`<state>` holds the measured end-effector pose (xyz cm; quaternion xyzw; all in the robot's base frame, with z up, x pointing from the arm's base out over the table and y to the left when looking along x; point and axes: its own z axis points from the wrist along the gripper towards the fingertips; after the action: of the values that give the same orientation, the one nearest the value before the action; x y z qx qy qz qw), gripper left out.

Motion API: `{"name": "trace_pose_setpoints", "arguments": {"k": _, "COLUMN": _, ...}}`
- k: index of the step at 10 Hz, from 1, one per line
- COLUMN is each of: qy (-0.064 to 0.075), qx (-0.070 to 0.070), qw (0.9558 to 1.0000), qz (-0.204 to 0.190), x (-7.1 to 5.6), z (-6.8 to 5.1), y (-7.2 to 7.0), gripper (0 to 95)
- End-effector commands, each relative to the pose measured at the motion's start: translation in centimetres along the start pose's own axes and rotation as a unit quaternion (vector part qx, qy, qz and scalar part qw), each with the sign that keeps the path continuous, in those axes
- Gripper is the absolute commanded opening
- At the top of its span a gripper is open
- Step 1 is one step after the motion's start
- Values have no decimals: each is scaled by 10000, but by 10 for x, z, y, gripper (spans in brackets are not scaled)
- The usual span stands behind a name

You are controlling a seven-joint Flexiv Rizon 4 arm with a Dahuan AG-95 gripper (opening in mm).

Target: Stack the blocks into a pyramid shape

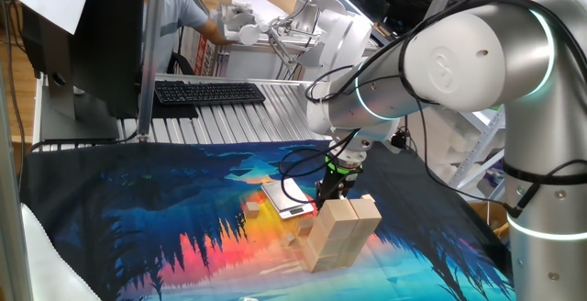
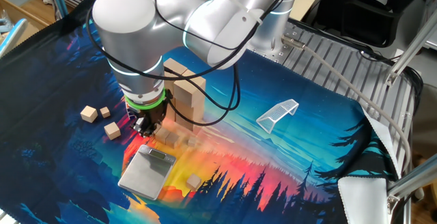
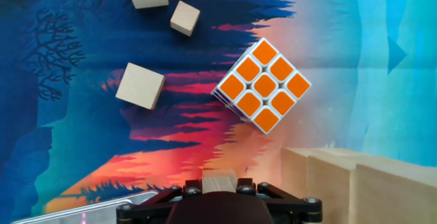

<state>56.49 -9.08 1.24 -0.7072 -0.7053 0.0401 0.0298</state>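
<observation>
The blocks are plain pale wood, unpainted, with faint grain and squared edges. The larger bricks (image 1: 341, 232) stand packed upright in a cluster at lower centre-right of one fixed view; in the other fixed view they sit behind the arm at upper centre.

Three small cubes (image 2: 103, 118) lie loose on the printed cloth (image 2: 287, 162) at centre-left of that view, and another small cube (image 2: 194, 181) rests lower centre, just beside the flat silver-grey device (image 2: 146, 172).

The gripper (image 2: 145, 126) points down between the bricks and the loose cubes. In the hand view a small wooden block (image 3: 220, 180) shows at the bottom edge between the jaws, which appear clamped on it, though the fingertips are mostly hidden.

An orange-faced puzzle cube (image 3: 262, 85) lies at centre-right of the hand view.
</observation>
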Motion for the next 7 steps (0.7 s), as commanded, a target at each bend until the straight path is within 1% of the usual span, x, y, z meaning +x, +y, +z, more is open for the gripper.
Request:
{"name": "trace_pose_setpoints", "arguments": {"k": 1, "qy": 1, "qx": 10, "qw": 10000, "qz": -16, "x": 0, "z": 0, "y": 2, "gripper": 0}}
{"name": "trace_pose_setpoints", "arguments": {"k": 2, "qy": -3, "qx": 2, "qw": 10000, "qz": -2, "x": 0, "z": 2, "y": 2, "gripper": 190}}
{"name": "trace_pose_setpoints", "arguments": {"k": 3, "qy": -5, "qx": 0, "qw": 10000, "qz": 9, "x": 0, "z": 2, "y": 2, "gripper": 190}}
{"name": "trace_pose_setpoints", "arguments": {"k": 5, "qy": 31, "qx": 11, "qw": 10000, "qz": 19, "x": 1, "z": -1, "y": 2, "gripper": 190}}
{"name": "trace_pose_setpoints", "arguments": {"k": 7, "qy": 15, "qx": 0, "qw": 10000, "qz": 15, "x": 1, "z": 1, "y": 2, "gripper": 190}}
